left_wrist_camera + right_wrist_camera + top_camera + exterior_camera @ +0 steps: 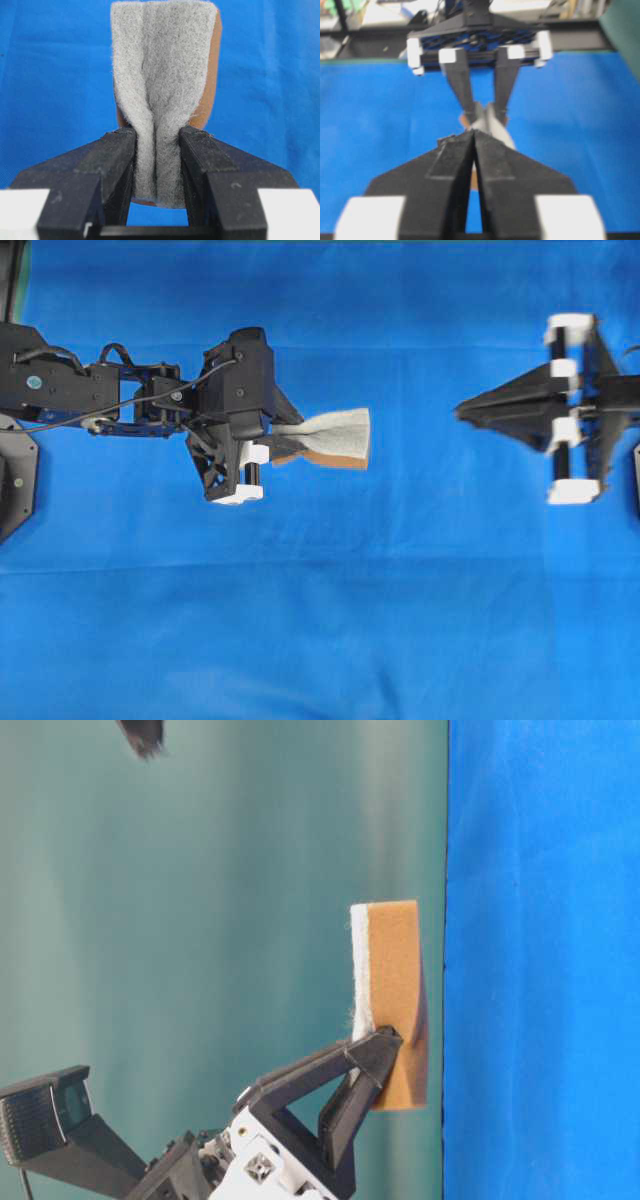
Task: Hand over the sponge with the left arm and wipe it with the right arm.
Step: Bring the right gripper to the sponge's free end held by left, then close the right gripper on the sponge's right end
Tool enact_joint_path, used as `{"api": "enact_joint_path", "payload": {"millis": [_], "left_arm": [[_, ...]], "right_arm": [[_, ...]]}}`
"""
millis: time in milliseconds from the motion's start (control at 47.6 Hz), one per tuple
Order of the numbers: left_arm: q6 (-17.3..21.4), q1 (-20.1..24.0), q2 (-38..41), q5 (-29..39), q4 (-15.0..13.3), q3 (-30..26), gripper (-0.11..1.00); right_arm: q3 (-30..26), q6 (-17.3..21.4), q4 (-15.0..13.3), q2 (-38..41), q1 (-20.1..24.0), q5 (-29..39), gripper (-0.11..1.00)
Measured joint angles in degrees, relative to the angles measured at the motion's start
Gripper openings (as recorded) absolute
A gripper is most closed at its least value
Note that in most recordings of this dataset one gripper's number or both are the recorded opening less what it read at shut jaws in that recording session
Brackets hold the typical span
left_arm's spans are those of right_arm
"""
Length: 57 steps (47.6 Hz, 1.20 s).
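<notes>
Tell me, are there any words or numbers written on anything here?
No, none can be read.
The sponge: plain grey fuzz over tan foam, no print.
The left hand and right hand: plain black and white, no labels visible.
The blue cloth: no writing.
The clutter behind the table in the right wrist view is too blurred to read.

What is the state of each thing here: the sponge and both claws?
sponge: held off the blue cloth, pinched at one end so the grey pad folds inward.
left claw: shut on the sponge.
right claw: empty, apart from the sponge; fingertips look together, blurred.
</notes>
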Motion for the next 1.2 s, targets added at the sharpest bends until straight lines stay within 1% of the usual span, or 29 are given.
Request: {"api": "enact_joint_path", "payload": {"millis": [42, 105, 147, 189, 420, 714, 1030, 1198], "left_arm": [[0.44, 0.0, 0.0, 0.0, 0.0, 0.0, 0.22], [0.7, 0.0, 0.0, 0.0, 0.0, 0.0, 0.22], [0.97, 0.0, 0.0, 0.0, 0.0, -0.09, 0.22], [1.14, 0.0, 0.0, 0.0, 0.0, -0.09, 0.22], [1.41, 0.0, 0.0, 0.0, 0.0, 0.0, 0.22], [1.41, 0.0, 0.0, 0.0, 0.0, 0.0, 0.22], [3.08, 0.0, 0.0, 0.0, 0.09, 0.0, 0.22], [3.34, 0.0, 0.0, 0.0, 0.09, 0.0, 0.22]], "right_arm": [[-1.05, 0.0, 0.0, 1.67, -0.09, 0.18, 0.41], [-2.72, 0.0, 0.0, 4.57, -0.26, 0.35, 0.59], [-3.78, 0.0, 0.0, 6.68, -0.26, 0.35, 0.68], [-4.66, 0.0, 0.0, 8.35, -0.26, 0.44, 0.72], [-10.9, 0.0, 0.09, 17.31, -1.41, 3.78, 0.74], [-17.75, 0.0, 0.0, 26.81, -1.49, 7.29, 0.74], [-20.3, 0.26, 0.09, 32.43, -1.85, 10.37, 0.74], [-20.74, 0.09, 0.18, 33.13, -1.85, 11.07, 0.74]]}}
